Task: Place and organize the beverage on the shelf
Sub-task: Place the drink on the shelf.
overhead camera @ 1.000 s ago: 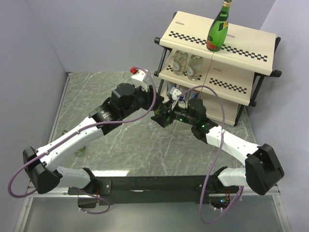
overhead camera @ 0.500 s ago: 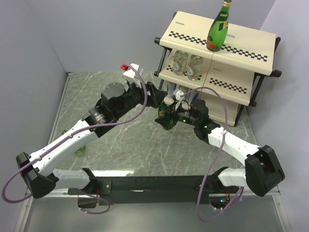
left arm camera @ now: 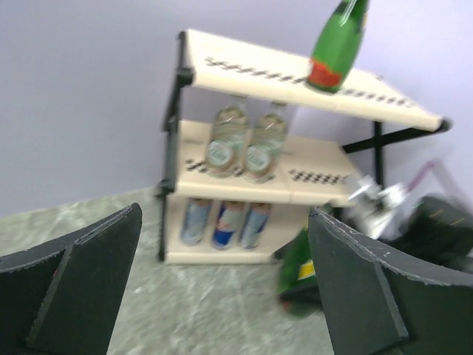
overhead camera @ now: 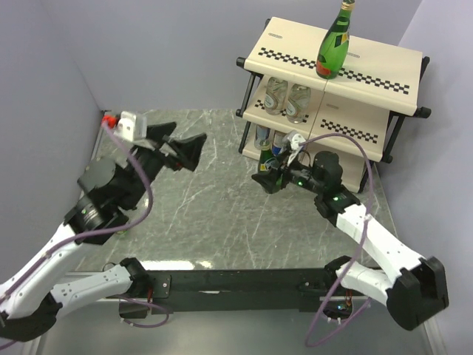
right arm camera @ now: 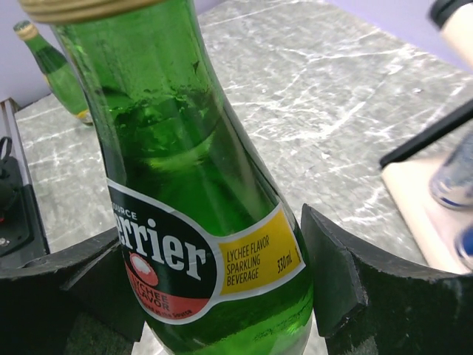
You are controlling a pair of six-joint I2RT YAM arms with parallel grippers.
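**Operator:** Status of the left gripper (overhead camera: 179, 140)?

**Technician:** Fingers spread wide, nothing between them. It hangs over the left side of the table (overhead camera: 207, 214), well apart from the shelf (overhead camera: 369, 52)

**Operator:** Beverages not yet shelved?

**Technician:** Two. The loose green bottle (right arm camera: 55, 70) stands upright on the table, far off in the right wrist view. The held green bottle (right arm camera: 199, 222), with a yellow-and-red label, is clamped between the fingers of the right gripper (overhead camera: 272, 180), just in front of the bottom tier

**Operator:** Shelved items?

**Technician:** Three cans (left arm camera: 222, 222) on the bottom tier, two clear bottles (overhead camera: 287, 96) on the middle tier, the top green bottle (overhead camera: 334, 44) on the upper board. Estimate: six of eight placed
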